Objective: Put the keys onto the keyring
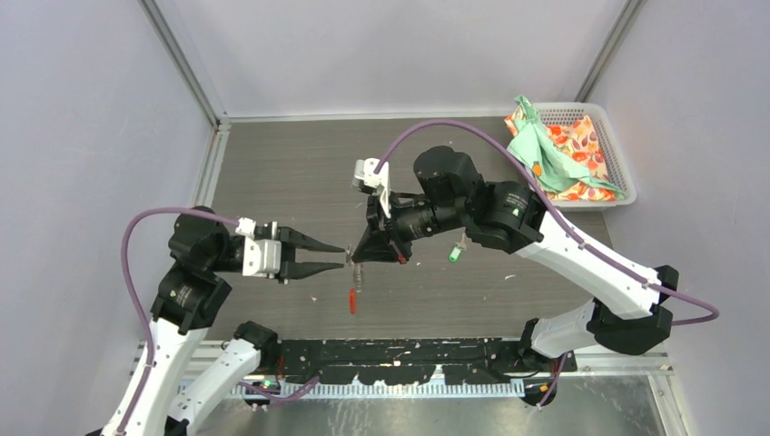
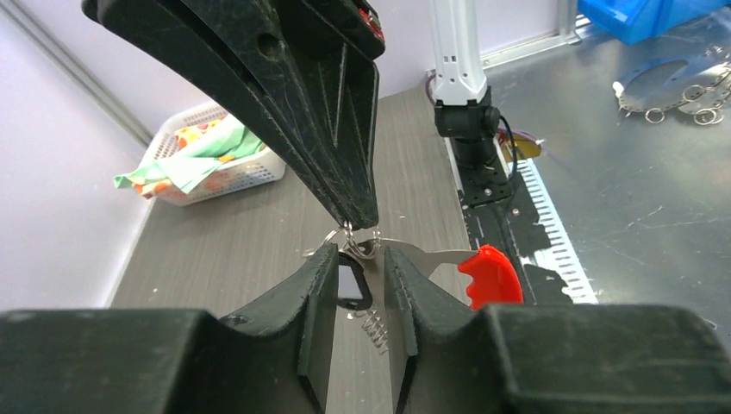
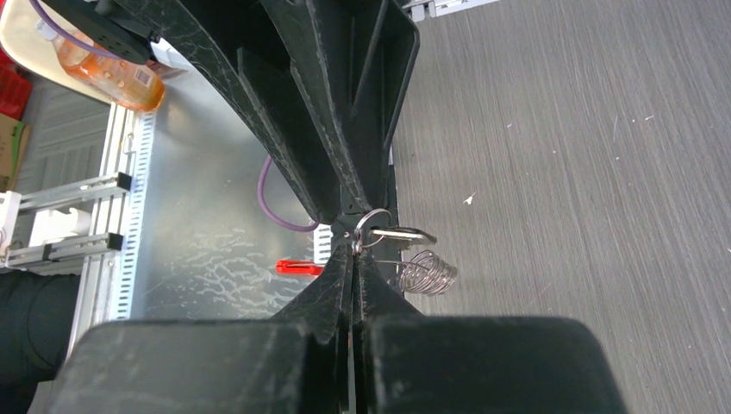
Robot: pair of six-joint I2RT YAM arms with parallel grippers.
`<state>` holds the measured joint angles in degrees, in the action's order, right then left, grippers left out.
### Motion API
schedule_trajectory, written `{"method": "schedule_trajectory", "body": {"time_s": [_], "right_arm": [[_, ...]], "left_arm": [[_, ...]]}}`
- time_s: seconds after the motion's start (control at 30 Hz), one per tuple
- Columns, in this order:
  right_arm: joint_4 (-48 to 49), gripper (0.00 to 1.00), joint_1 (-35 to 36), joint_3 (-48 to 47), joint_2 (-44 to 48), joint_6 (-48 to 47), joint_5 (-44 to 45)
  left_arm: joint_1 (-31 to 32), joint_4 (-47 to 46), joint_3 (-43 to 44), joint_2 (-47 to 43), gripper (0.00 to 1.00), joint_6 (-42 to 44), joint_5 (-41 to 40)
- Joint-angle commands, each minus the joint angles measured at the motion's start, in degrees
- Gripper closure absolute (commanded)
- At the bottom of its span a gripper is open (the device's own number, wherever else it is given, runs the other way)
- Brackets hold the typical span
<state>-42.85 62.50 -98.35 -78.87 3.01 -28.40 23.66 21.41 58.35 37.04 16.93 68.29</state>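
My right gripper (image 1: 358, 261) points down and to the left above the middle of the table, shut on the keyring (image 3: 372, 222). The ring's thin wire loop sits at the fingertips. Its red tab (image 1: 352, 301) hangs below, and a small wire coil (image 3: 427, 272) hangs beside it. My left gripper (image 1: 343, 255) faces it tip to tip with its jaws a little apart. The black-tagged key (image 2: 352, 285) sits between them against one finger, with a gap to the other. The green-tagged key (image 1: 454, 253) lies on the table under the right forearm.
A white basket (image 1: 626, 182) holding a green and floral cloth (image 1: 545, 150) stands at the back right corner. The right arm's purple cable arcs over the table's middle. A black base rail runs along the near edge.
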Motion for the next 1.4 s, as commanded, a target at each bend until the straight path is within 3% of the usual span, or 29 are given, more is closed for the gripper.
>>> {"method": "schedule_trajectory", "body": {"time_s": [0.0,0.27,0.7,0.87,1.17,1.37], "right_arm": [[0.0,0.99,-0.2,-2.9,-0.1,-1.1,-2.1],[-0.2,0.99,-0.3,-3.3,-0.4,-1.1,-3.0],[-0.7,0.99,-0.3,-4.0,-1.3,-0.6,-5.1],[-0.7,0.99,-0.3,-4.0,-1.8,-0.7,-5.6],[0.0,0.99,-0.2,-4.2,-2.3,0.1,-6.2],[1.9,0.99,-0.2,-3.7,-1.7,0.9,-6.0]], "left_arm": [[0.2,-1.1,0.9,-1.7,0.72,1.6,-2.0],[0.2,3.5,1.3,-2.0,0.72,6.5,-1.0],[0.2,2.9,0.8,-0.1,0.63,9.7,1.1],[0.2,2.8,1.0,-0.1,0.72,9.7,2.2],[0.2,3.9,0.6,-0.4,0.99,10.2,4.5],[0.2,5.8,1.2,-0.9,1.0,11.0,4.7]]}}
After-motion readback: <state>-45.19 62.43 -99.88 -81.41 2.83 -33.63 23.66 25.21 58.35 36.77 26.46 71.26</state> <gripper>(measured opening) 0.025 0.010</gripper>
